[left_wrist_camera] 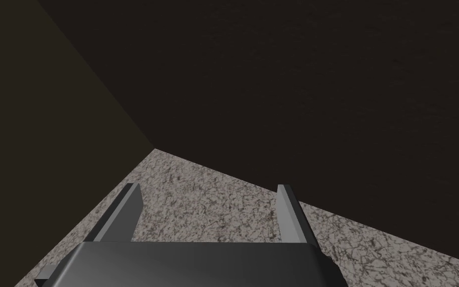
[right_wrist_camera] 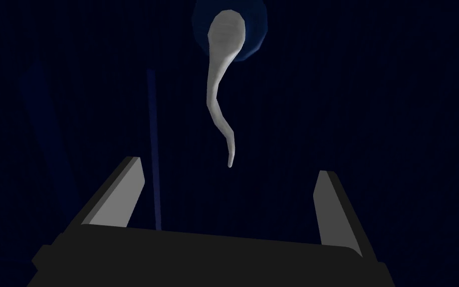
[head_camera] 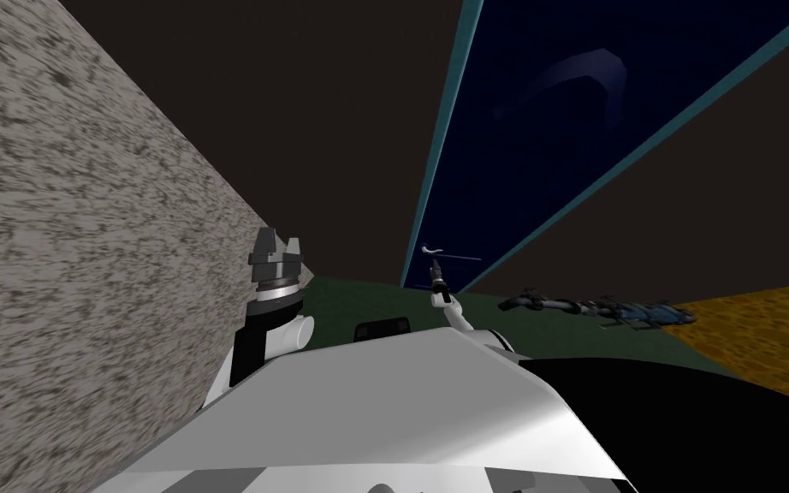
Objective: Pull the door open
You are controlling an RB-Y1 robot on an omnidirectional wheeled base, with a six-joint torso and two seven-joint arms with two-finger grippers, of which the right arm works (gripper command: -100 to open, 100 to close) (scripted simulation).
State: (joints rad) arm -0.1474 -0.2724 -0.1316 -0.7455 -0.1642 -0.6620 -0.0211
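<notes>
Where the view begins at the left, speckled wall: pale grey, rough and streaked like coarse plaster; a flat dark brown wall meets it.
left end effector: held up just beside the speckled wall; its thin grey blade fingers stand apart on a dark box with nothing between them.
green floor: a dull, dark strip at the foot of the door.
door handle: a smooth, pale grey lever, slim and S-curved, thick and rounded at its root and tapering to a thin tip; the root sits on a round blue plate.
right end effector: reaching at the door, fingers apart and gripping nothing. The door handle's thin tip lies level with the fingertips, in line with the gap between them, and neither finger touches it.
door: flat, smooth, very dark blue, edged by a teal frame; the door handle sits near the frame's left edge.
long dark shape: bluish grey and jointed, lying on the green floor right of the door, well apart from the right end effector; I cannot tell what it is.
orange floor: a mottled yellow-orange patch at the far right.
</notes>
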